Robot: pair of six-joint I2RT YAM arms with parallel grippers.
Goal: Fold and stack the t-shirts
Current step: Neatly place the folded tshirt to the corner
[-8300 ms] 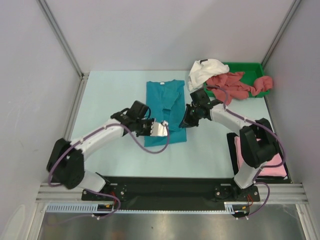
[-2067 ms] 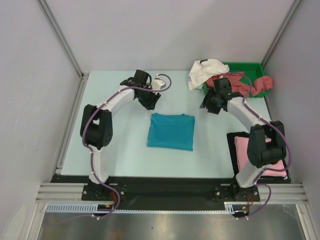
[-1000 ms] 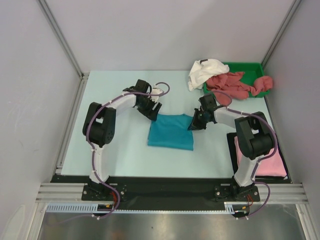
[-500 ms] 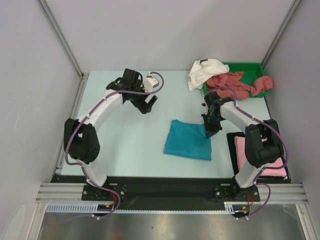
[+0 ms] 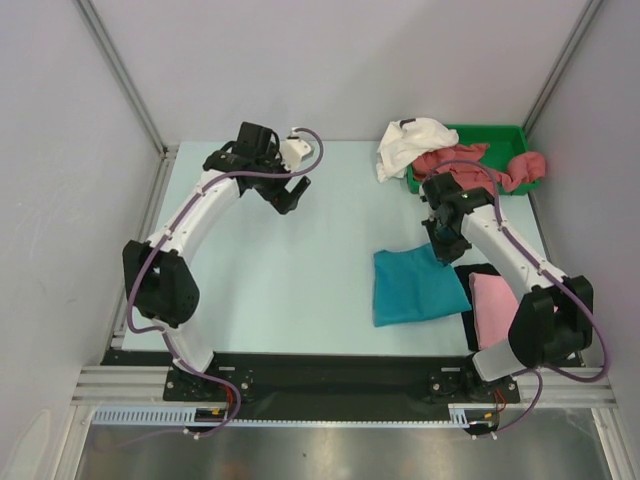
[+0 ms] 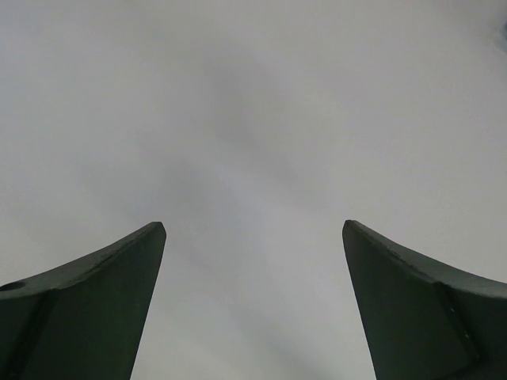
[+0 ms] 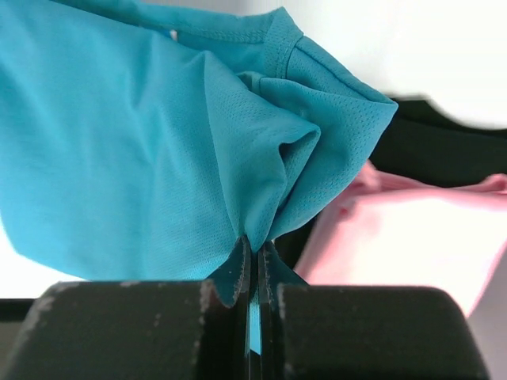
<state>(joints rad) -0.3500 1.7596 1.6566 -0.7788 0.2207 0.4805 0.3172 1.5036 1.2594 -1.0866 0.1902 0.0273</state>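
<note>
The folded teal-blue t-shirt point(image 5: 417, 287) lies on the table to the right of centre, its right edge by the black mat. My right gripper point(image 5: 443, 243) is shut on that shirt's far right corner; in the right wrist view the teal cloth point(image 7: 158, 134) bunches up out of the pinched jaws point(image 7: 254, 247). A folded light pink t-shirt point(image 5: 492, 307) lies on the black mat, and its pink cloth point(image 7: 412, 229) also appears in the right wrist view. A white t-shirt point(image 5: 412, 141) and dusty-red t-shirts point(image 5: 470, 170) are heaped at the green tray. My left gripper point(image 5: 288, 192) hangs open over bare table at the far left; its wrist view point(image 6: 253, 229) has only table between the fingers.
The green tray point(image 5: 500, 134) stands at the back right corner. A black mat point(image 5: 470, 275) lies under the pink shirt by the right wall. Grey walls with metal posts close in the table on three sides.
My right gripper has dragged the folded teal-blue shirt from the table's centre to the right, up to the black mat. My left gripper let go, opened and drew back to the far left.
</note>
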